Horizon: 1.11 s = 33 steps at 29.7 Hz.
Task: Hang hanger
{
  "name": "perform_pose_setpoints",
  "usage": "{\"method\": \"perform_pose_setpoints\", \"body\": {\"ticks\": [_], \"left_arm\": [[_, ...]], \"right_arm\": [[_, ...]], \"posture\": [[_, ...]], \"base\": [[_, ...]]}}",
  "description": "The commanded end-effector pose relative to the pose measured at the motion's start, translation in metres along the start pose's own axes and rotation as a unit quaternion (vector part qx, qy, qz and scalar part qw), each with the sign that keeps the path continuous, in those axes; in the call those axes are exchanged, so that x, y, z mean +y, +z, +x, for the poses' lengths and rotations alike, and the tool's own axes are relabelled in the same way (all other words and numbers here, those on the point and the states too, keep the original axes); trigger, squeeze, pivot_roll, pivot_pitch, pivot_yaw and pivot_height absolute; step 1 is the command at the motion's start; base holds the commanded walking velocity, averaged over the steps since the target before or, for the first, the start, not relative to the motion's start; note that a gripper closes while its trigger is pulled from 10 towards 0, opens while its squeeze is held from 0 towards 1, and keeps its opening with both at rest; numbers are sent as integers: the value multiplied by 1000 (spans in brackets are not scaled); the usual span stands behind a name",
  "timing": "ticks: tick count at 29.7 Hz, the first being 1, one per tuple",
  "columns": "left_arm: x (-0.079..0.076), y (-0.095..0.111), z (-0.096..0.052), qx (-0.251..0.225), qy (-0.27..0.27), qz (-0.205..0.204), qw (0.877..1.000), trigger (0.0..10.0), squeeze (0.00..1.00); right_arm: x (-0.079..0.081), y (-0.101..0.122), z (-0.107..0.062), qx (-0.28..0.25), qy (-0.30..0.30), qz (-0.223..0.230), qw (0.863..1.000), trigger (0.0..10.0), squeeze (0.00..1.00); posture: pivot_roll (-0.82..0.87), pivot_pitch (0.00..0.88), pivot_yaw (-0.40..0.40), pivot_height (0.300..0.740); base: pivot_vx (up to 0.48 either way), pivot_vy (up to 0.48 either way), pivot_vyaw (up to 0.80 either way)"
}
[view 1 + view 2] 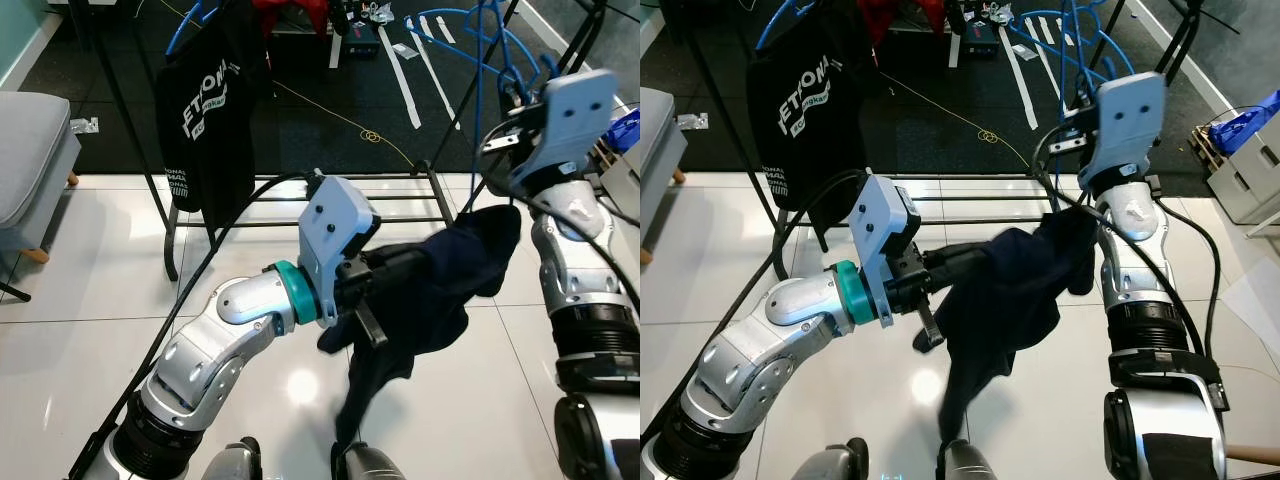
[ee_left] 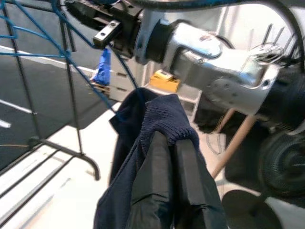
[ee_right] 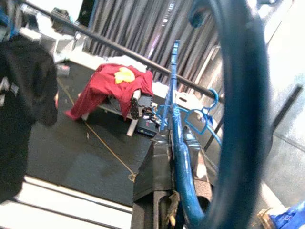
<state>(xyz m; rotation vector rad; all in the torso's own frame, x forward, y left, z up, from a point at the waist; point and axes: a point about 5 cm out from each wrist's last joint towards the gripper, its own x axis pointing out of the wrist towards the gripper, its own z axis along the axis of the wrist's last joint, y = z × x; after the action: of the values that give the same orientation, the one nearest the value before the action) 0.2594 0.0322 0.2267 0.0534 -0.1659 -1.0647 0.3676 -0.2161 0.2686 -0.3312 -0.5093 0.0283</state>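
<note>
A dark navy garment [image 1: 430, 290] hangs in front of me, stretched between both arms. My left gripper [image 1: 375, 275] is shut on its upper edge; the left wrist view shows the black fingers [image 2: 183, 176] pressed together with the knit cloth [image 2: 162, 112] folded over them. My right gripper [image 1: 1070, 135] is higher, to the right, shut on a blue wire hanger [image 1: 1072, 50]. In the right wrist view the blue hanger [image 3: 178, 157] runs between the fingers. The garment's top corner reaches up to that hanger. The black rack rail [image 3: 119, 47] lies beyond it.
A black T-shirt [image 1: 205, 110] on a blue hanger hangs at the rack's left end. The rack's base bars [image 1: 350, 205] cross the white tiles ahead. A grey sofa [image 1: 30, 150] stands left, boxes and a blue bag [image 1: 1250, 120] right. A red cloth [image 3: 114, 88] lies behind.
</note>
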Motion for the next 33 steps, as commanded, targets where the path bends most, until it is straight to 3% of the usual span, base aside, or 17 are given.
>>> {"method": "perform_pose_setpoints", "body": {"ticks": [1,3,4,5,6,7,8,9,12,16,18,22,25,27,29,32,33], "left_arm": [[11,-2,-1,4,49,0,999,0,0],[11,-2,-1,4,49,0,999,0,0],[23,1,-3,-7,104,-2,995,0,0],[34,3,-6,-20,154,-10,988,0,0],[50,6,-12,-31,221,-16,975,0,0],[50,6,-12,-31,221,-16,975,0,0],[60,8,-16,-36,263,-20,964,0,0],[72,1,-21,-11,319,-28,947,0,0],[64,-18,-14,51,273,-36,960,0,0],[39,-46,3,118,175,-62,975,0,0],[36,-50,6,127,164,-61,976,0,0],[12,-41,28,111,92,-84,986,0,0],[7,-33,34,79,91,-137,983,0,0],[7,-33,34,79,91,-137,983,0,0],[8,-24,37,44,104,-198,974,0,0],[10,-21,36,37,108,-206,972,0,0],[11,-20,36,37,109,-204,972,0,0]], "right_arm": [[-7,-1,1,1,-38,22,999,10000,0],[-7,-1,1,1,-38,22,999,10000,0],[-16,-7,0,13,-108,154,982,10000,0],[-23,-11,-2,14,-152,193,969,10000,0],[-30,-5,-5,-6,-169,138,976,10000,0],[-30,-5,-5,-6,-169,138,976,10000,0],[-32,-1,-7,-23,-170,93,981,10000,0],[-24,21,-7,-94,-115,-91,985,10000,0],[-5,36,-9,-159,-70,-136,975,10000,0],[43,44,-12,-204,34,-114,972,10000,0],[56,45,-14,-211,61,-113,969,10000,0],[107,48,-26,-248,166,-132,945,10000,0],[120,49,-32,-270,192,-152,931,10000,0],[120,49,-32,-270,192,-152,931,10000,0],[125,49,-35,-278,204,-168,923,10000,0],[124,47,-33,-273,201,-166,926,10000,0],[118,44,-27,-246,178,-150,941,10000,0]], "posture": [[-74,95,-14,740],[-74,95,-14,740],[-73,98,-16,740],[-73,98,-16,740],[-74,101,-14,740],[-74,101,-14,740],[-74,101,-14,740],[-71,102,-18,740],[-70,102,-17,740],[-74,101,-13,740],[-74,101,-13,740],[-74,99,-10,740],[-73,99,-9,740],[-73,99,-9,740],[-72,100,-13,740],[-73,100,-13,740],[-73,101,-14,740]], "base": [[0,0,0],[0,0,0],[0,0,0],[0,0,0],[0,0,0],[0,0,0],[0,0,0],[0,0,0],[0,0,0],[0,0,0],[0,0,0],[0,0,0],[0,0,0],[0,0,0],[0,0,0],[0,0,0],[0,0,0]]}}
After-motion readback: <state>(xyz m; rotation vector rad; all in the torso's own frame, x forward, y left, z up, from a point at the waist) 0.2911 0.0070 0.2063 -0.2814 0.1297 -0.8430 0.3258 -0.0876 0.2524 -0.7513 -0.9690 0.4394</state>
